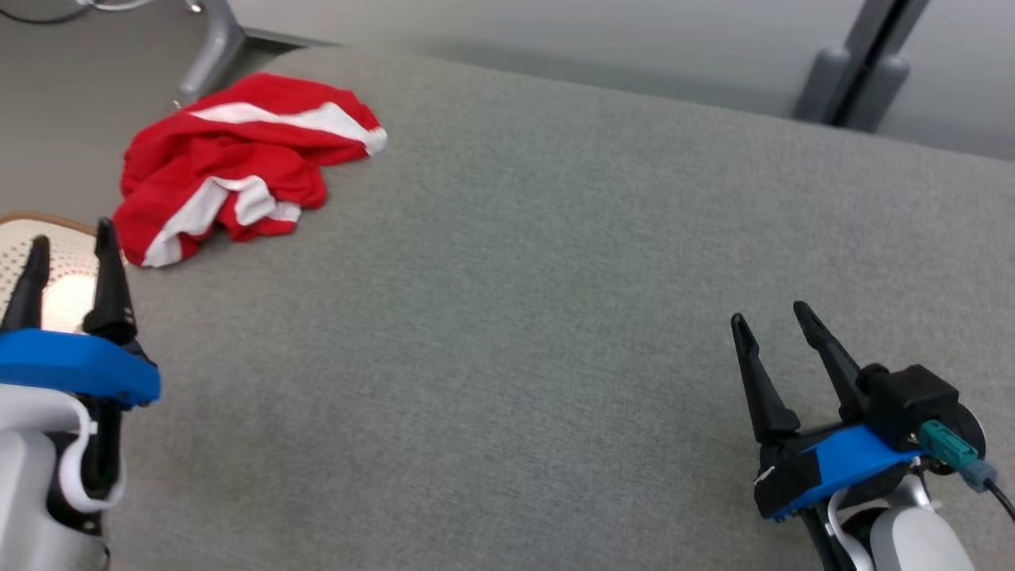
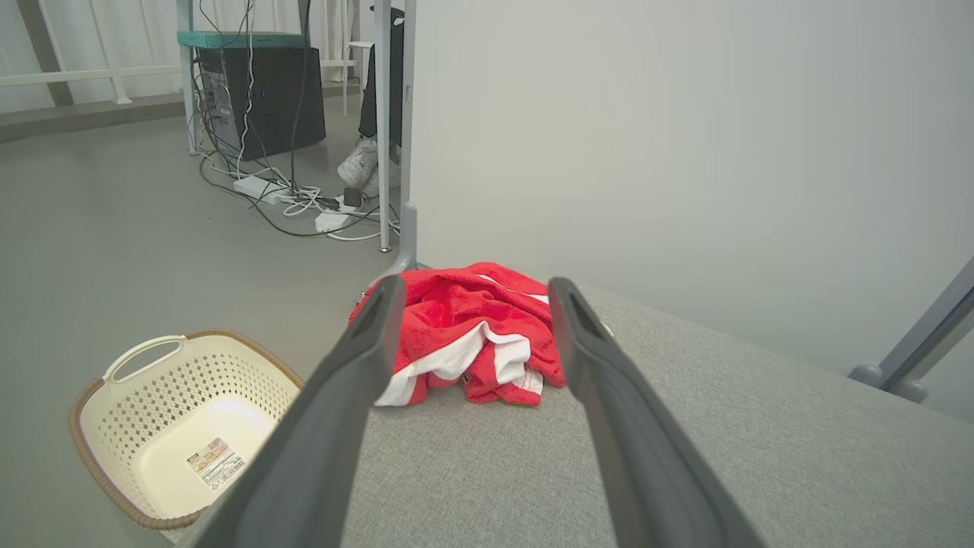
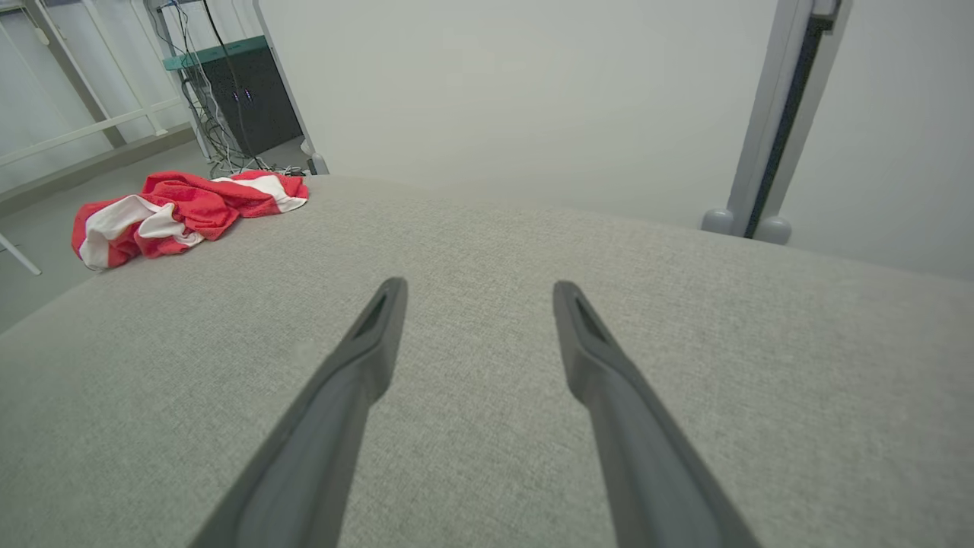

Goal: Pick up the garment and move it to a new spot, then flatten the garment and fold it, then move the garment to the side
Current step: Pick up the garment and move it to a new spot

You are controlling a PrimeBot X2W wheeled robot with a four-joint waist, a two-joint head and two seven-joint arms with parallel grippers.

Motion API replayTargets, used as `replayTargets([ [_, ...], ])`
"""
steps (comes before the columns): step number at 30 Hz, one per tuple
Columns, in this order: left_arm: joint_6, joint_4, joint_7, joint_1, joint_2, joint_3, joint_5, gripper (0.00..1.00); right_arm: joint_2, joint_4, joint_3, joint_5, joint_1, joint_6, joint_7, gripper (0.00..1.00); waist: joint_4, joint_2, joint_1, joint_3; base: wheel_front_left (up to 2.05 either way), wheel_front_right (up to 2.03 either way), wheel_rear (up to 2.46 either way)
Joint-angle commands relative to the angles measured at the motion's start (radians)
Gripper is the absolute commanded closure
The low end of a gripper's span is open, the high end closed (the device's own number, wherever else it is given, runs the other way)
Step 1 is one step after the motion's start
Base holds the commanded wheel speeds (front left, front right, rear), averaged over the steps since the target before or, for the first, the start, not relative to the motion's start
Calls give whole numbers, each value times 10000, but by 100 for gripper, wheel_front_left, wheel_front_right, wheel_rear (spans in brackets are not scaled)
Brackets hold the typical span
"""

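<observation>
A crumpled red garment with white stripes [image 1: 238, 162] lies at the far left corner of the grey fabric table [image 1: 555, 301]. In the left wrist view the garment [image 2: 464, 342] sits straight ahead between and beyond the fingers. The right wrist view has the garment [image 3: 183, 209] at the far left. My left gripper [image 1: 71, 246] hangs open at the table's left edge, short of the garment, with nothing in it. Open and empty too, my right gripper [image 1: 773, 317] hovers over the table's near right part, far from the cloth.
A cream perforated laundry basket [image 2: 183, 426] stands on the floor beside the table's left edge, under my left gripper. Cables, a power strip and a dark cabinet [image 2: 266, 99] lie beyond on the floor. Grey frame posts [image 1: 860, 63] rise behind the table.
</observation>
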Motion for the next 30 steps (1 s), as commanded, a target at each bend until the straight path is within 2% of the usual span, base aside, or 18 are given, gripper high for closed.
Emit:
replayTargets([
  [1,-17,215,114,-384,128,56,-27,0,-64,-135,7,-60,-164,6,-102,0,-96,0,-2,249,0,0,0],
  [8,-106,1948,1076,-2257,776,571,-551,0,-388,-1048,367,-514,-1029,6,-600,0,-1240,0,-2,2013,0,0,0],
  [12,63,2702,1959,-2913,1298,885,-903,0,-583,-1482,661,-597,-1479,6,-617,0,-1889,0,-2,2915,0,0,0],
  [16,312,3349,3052,-3384,1756,1250,-1395,0,-703,-1835,935,-579,-1720,6,-611,0,-2412,0,-2,3536,0,0,0],
  [21,707,4015,4655,-3542,1928,1483,-2091,0,-717,-2164,916,-597,-1761,6,-657,0,-2898,0,-2,3991,0,0,0],
  [23,969,4310,5590,-3394,1789,1417,-2398,0,-670,-2178,879,-565,-1674,6,-684,0,-3033,0,-2,4038,0,0,0],
  [24,1034,4322,5876,-3316,1757,1333,-2433,62,-641,-2171,834,-553,-1630,6,-725,0,-3078,0,-2,4036,0,0,0],
  [25,1086,4243,5899,-3313,1767,1373,-2489,73,-607,-2153,807,-531,-1597,6,-742,0,-3106,0,-2,4025,0,0,0],
  [26,1067,4149,5836,-3304,1778,1431,-2535,100,-590,-2117,802,-519,-1565,6,-763,0,-3136,0,-2,3994,0,0,0],
  [30,841,3874,5246,-3349,2154,1562,-2319,100,-471,-1875,838,-403,-1541,6,-909,0,-3226,0,-2,3590,0,0,0],
])
